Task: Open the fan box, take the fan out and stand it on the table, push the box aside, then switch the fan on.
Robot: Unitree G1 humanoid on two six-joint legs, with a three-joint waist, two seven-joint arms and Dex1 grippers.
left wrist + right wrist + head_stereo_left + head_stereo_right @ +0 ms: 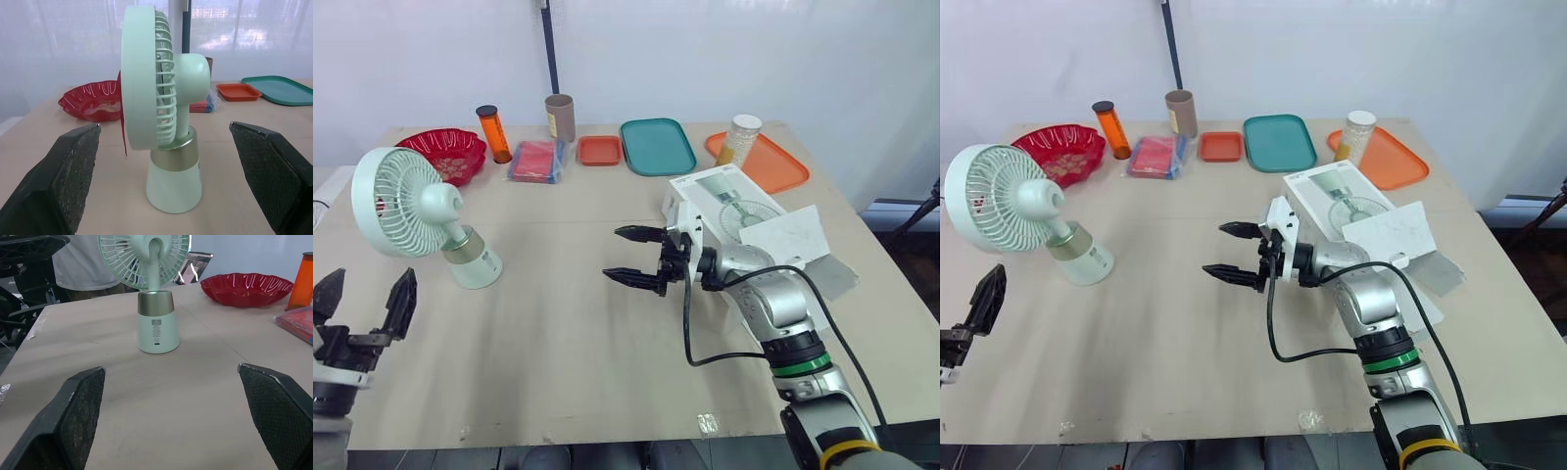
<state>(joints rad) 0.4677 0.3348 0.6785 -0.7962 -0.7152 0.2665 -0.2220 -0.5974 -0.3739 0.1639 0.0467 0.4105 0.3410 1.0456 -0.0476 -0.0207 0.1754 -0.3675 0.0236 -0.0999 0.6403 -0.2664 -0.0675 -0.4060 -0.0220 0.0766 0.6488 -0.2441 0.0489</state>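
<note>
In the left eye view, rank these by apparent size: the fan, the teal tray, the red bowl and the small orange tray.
1. fan: largest, though it also stands nearest the camera.
2. teal tray and red bowl: too alike to rank.
3. small orange tray: smallest.

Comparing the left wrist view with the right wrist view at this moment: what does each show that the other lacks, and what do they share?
Left wrist view: the teal rectangular tray and the small orange tray. Right wrist view: the orange cylindrical container and a person in a white shirt in the background. Shared: the pale green desk fan, standing upright, and the red wavy-edged bowl.
</note>
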